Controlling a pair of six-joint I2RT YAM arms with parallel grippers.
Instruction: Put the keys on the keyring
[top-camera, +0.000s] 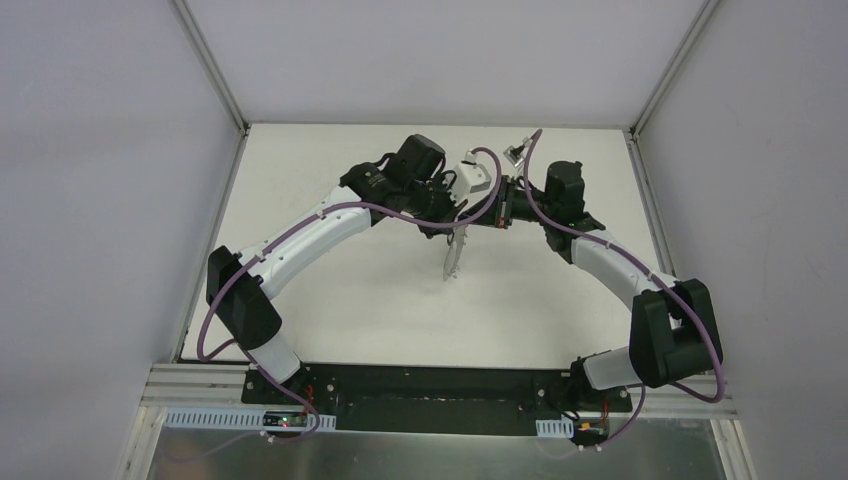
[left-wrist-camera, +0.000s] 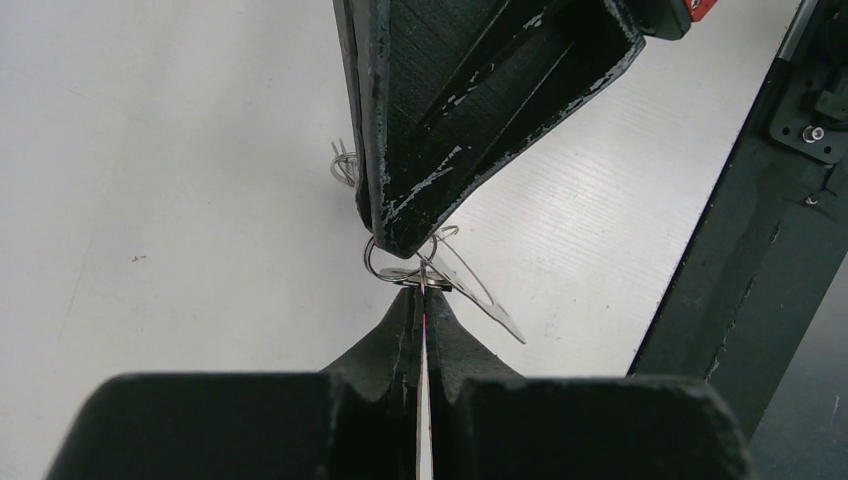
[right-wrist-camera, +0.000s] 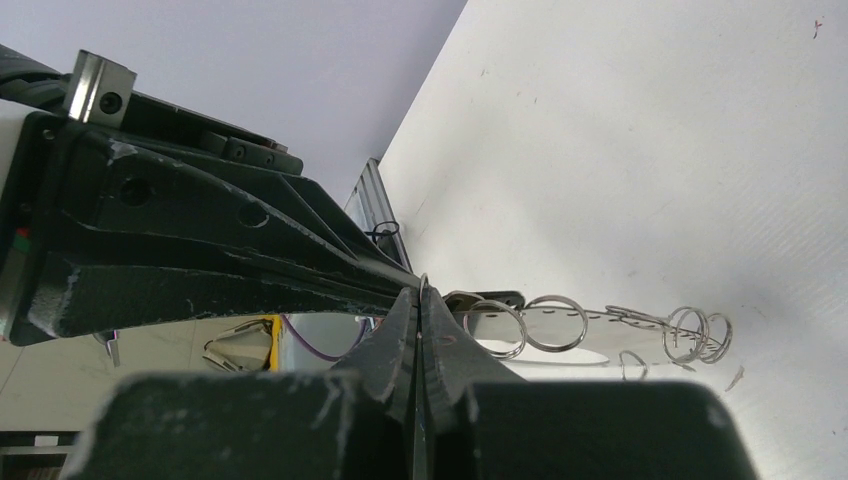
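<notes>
My two grippers meet tip to tip above the table's middle (top-camera: 465, 212). The keyring (top-camera: 454, 256), a flat silvery strip with small wire rings, hangs down from them. In the left wrist view my left gripper (left-wrist-camera: 422, 288) is shut on a thin wire of the keyring (left-wrist-camera: 478, 292), and the right fingers (left-wrist-camera: 400, 225) come down from above. In the right wrist view my right gripper (right-wrist-camera: 423, 292) is shut on a thin wire ring, and small silvery rings (right-wrist-camera: 557, 322) are strung along the strip. A small flat silvery piece with a dark end (right-wrist-camera: 492, 298) lies at the tips. It may be the key.
The white table (top-camera: 350, 290) is walled by grey panels with metal rails at left and right (top-camera: 213, 65). The arms' purple cables (top-camera: 330, 215) loop over the work spot. The black base bar (top-camera: 440, 385) runs along the near edge.
</notes>
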